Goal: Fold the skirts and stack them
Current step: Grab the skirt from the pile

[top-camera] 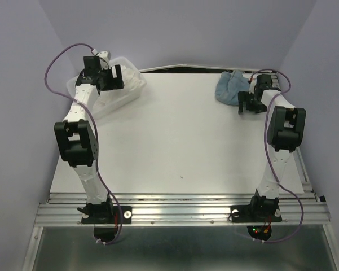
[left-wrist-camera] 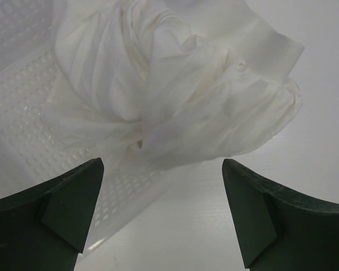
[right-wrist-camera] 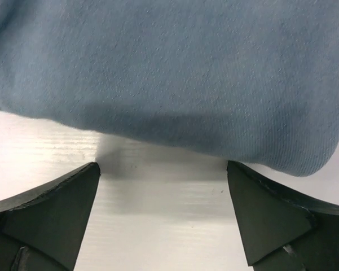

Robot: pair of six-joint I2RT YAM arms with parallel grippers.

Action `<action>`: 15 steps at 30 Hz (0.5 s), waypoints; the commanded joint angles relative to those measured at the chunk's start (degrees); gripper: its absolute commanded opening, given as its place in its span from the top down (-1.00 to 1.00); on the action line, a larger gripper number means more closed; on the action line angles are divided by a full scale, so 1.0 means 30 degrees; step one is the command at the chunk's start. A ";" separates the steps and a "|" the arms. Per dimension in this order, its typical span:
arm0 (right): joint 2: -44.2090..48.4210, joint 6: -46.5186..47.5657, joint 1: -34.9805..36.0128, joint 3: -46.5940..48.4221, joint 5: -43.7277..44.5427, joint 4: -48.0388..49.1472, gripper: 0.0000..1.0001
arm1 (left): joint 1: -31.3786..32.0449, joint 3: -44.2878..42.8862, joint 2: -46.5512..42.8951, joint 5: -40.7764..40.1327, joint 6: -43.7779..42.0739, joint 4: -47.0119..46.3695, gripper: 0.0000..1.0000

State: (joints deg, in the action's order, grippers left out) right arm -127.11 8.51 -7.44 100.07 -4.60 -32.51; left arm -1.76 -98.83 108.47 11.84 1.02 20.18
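Note:
The blue-grey skirt (top-camera: 229, 86) lies bunched at the table's far right and fills the top of the right wrist view (right-wrist-camera: 175, 73). My right gripper (top-camera: 244, 101) is open and empty just short of its near edge, its jaws (right-wrist-camera: 163, 217) over bare table. The white ruffled skirt (left-wrist-camera: 175, 84) is crumpled, partly in the white mesh basket (left-wrist-camera: 22, 124) and partly spilling over its edge onto the table. My left gripper (top-camera: 115, 77) hovers at the basket, open and empty, with the white skirt just ahead of its jaws (left-wrist-camera: 162, 212).
The white mesh basket (top-camera: 127, 84) stands tilted at the far left corner of the white table (top-camera: 175, 141). Purple walls close in the left, back and right sides. An aluminium rail (top-camera: 180, 212) carries both arm bases at the near edge.

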 commanded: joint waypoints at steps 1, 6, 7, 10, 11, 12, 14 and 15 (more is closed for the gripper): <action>0.2111 -0.0172 -0.0039 -0.0950 -0.1013 0.0379 -1.00 | -0.0058 -0.2034 0.1107 0.2928 -0.1187 -0.2299 -0.97; 0.4690 -0.0405 -0.0039 -0.1804 -0.2624 -0.0615 -1.00 | -0.0058 -0.3705 0.3944 0.4870 -0.0456 -0.3797 -0.97; 0.5390 -0.0493 -0.0039 -0.1892 -0.2830 -0.0850 -1.00 | -0.0058 -0.4578 0.4445 0.5250 -0.0456 -0.3799 -0.97; 0.6216 -0.0699 -0.0039 -0.1776 -0.3124 -0.1495 -1.00 | -0.0116 -0.7042 0.6497 0.5778 -0.0456 -0.2806 -0.69; 0.6362 -0.0670 -0.0039 -0.1543 -0.3357 -0.1642 -1.00 | -0.0146 -0.7541 0.6878 0.6013 -0.0456 -0.2658 -0.54; 0.6509 -0.0728 -0.0039 -0.1541 -0.3446 -0.1788 -1.00 | -0.0175 -0.7691 0.6882 0.6422 -0.0456 -0.2772 -0.34; 0.6861 -0.0728 -0.0039 -0.1365 -0.3592 -0.1994 -1.00 | -0.0263 -0.7489 0.6358 0.7070 0.0072 -0.3562 0.10; 0.6949 -0.0757 -0.0039 -0.1336 -0.3738 -0.2053 -1.00 | -0.0234 -0.7430 0.5717 0.7331 -0.0016 -0.3796 0.26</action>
State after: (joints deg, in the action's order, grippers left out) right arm -108.22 7.20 -7.44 94.37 -13.15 -36.38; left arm -1.87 -118.32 130.67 27.97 0.30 12.64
